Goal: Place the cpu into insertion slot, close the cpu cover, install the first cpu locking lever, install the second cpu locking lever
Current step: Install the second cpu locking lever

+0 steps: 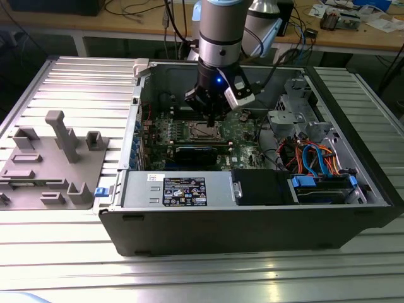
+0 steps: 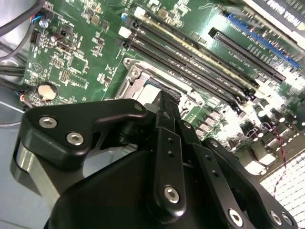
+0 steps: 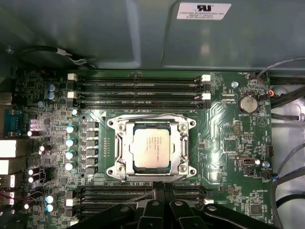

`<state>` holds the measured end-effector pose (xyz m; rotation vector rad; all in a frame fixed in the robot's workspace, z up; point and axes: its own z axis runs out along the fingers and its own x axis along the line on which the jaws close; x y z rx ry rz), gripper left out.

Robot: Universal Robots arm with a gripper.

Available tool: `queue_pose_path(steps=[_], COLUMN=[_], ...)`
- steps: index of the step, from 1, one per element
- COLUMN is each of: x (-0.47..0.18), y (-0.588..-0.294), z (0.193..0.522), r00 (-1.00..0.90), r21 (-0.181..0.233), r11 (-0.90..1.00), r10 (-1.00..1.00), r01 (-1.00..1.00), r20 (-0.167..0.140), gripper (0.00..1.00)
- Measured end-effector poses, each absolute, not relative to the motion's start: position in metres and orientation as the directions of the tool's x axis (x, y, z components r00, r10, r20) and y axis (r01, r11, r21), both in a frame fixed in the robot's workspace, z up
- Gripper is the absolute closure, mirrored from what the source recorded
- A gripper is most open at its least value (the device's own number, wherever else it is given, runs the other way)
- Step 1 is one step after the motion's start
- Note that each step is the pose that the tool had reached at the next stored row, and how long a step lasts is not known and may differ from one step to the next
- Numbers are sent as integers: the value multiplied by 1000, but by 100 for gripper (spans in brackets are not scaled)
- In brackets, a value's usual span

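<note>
Cpu (image 3: 151, 146) sits in the insertion slot (image 3: 125, 172), cpu cover (image 3: 182, 143) down; gripper (image 3: 162, 191), fingers pressed together, hovers near the socket edge; levers want slow, square pushes.

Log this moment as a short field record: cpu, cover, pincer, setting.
cpu: seated in the slot, silver top showing
cover: lying flat around the cpu, framing it through its window
pincer: just above the board beside the socket, holding nothing; fingertips together in the first wrist view
setting: green motherboard inside an open computer case on a ribbed metal table
</note>
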<state>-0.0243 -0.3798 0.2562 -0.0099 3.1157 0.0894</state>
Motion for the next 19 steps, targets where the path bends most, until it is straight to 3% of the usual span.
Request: queue_pose_path(steps=[19], x=[-29], y=[-384], z=[253], r00=[-1000], r21=[61], r11=[998], r10=[-6], r01=[-7], r20=[-16], gripper=[89])
